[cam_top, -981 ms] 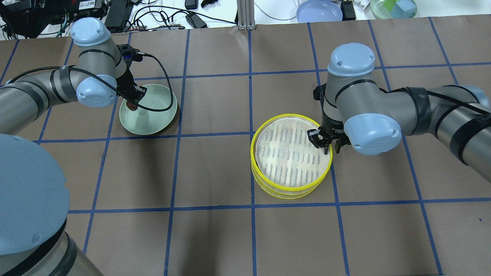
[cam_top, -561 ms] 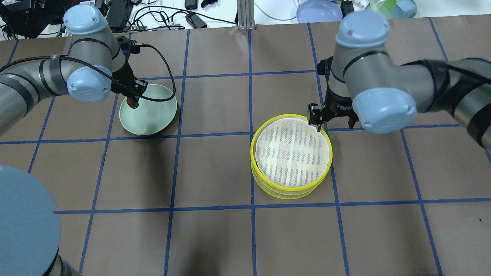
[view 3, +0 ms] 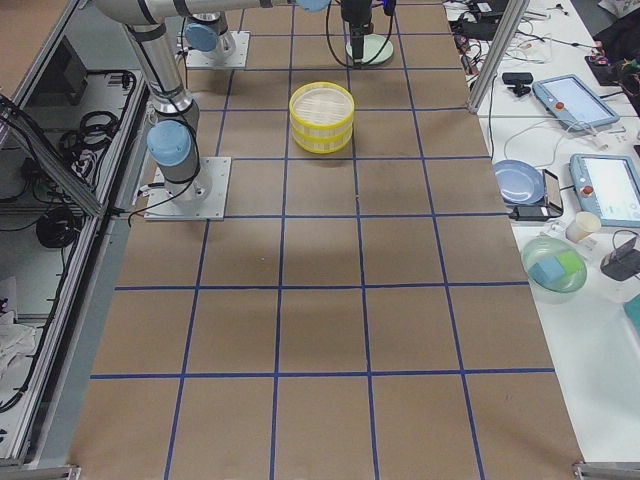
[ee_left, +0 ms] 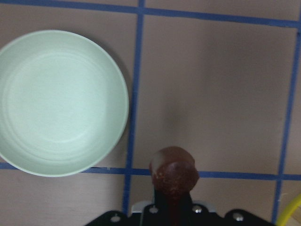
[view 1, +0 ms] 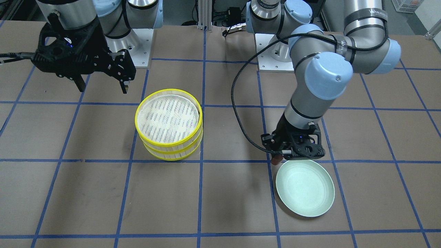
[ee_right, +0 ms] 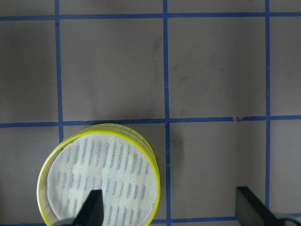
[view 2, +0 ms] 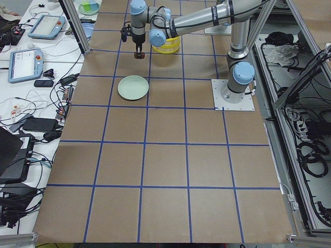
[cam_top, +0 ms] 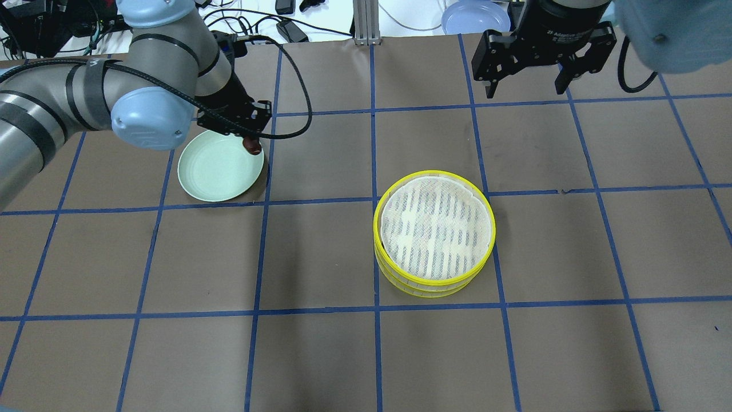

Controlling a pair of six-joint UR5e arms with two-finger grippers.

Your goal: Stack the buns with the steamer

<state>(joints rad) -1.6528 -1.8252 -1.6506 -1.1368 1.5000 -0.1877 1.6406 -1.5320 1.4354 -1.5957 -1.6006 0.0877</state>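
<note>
Two yellow-rimmed steamer tiers [cam_top: 434,229] sit stacked right of centre in the overhead view, and the top one's woven floor is bare. The left claw [cam_top: 250,143] is clamped on the dark brown bun [ee_left: 173,169], holding it above the table just off the right rim of the green plate [cam_top: 217,169] in the upper left of the frame. The plate has nothing on it. The right claw [cam_top: 526,86] hangs spread wide and holds nothing at the top right, well apart from the stack. As I read it, the brown bun has yet to reach the top tier, which looks like the main step left. The white bun shows in no view. It may lie inside the lower tier, covered by the upper one, but that cannot be told. Both side views are too small to add anything about the claws.
</note>
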